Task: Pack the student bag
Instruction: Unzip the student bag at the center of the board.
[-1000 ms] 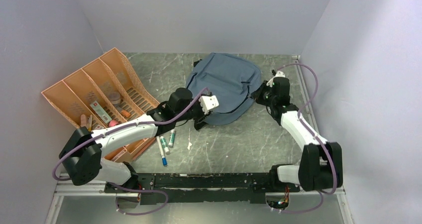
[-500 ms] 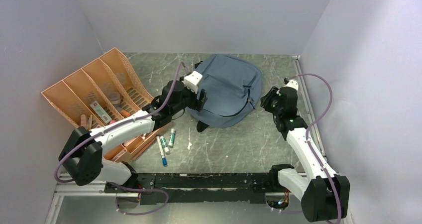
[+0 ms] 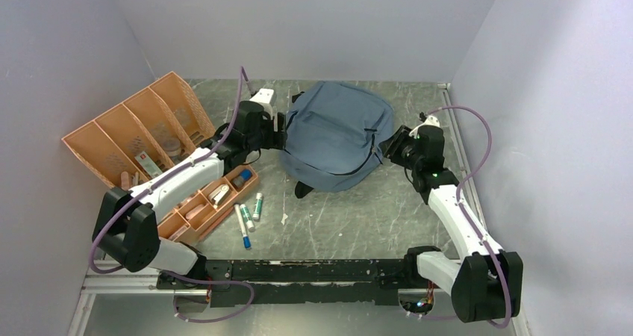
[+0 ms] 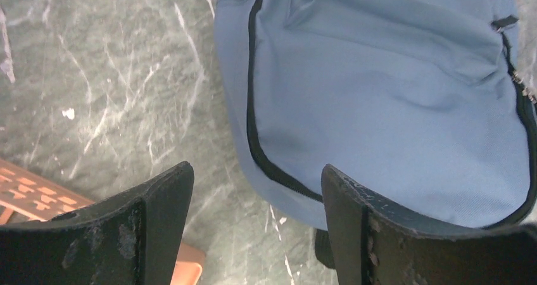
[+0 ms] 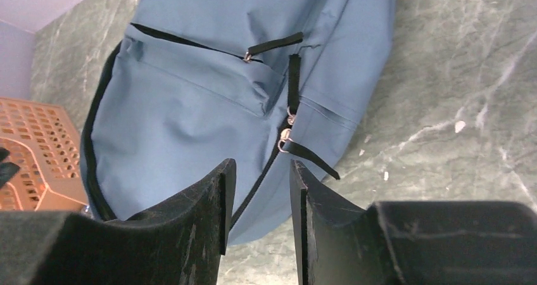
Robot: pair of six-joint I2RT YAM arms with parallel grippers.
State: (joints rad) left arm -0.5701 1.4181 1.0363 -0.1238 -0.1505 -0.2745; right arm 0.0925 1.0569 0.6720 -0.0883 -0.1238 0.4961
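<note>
Both empty: left tool (image 4: 254, 174) spread wide, right tool (image 5: 261, 168) barely parted, flanking student bag (image 3: 336, 131).

The left gripper (image 4: 253, 171) hangs over the table (image 4: 114, 76) with its two black fingers (image 4: 158, 215) spread wide and nothing between them. Their scuffed tips rise from the bottom edge of the view. The bag (image 4: 380, 107), soft grey-blue fabric, fills the upper right and lies flat on the dark green, white-veined surface. A black zipper line (image 4: 252, 107) curves down the bag's left side and runs toward the right finger. A small zipper pull (image 4: 505, 24) sits near the upper right corner. The bag's lower edge passes behind the right finger. A corner of the perforated orange tray (image 4: 31, 193) shows at lower left, beside the left finger.
</note>
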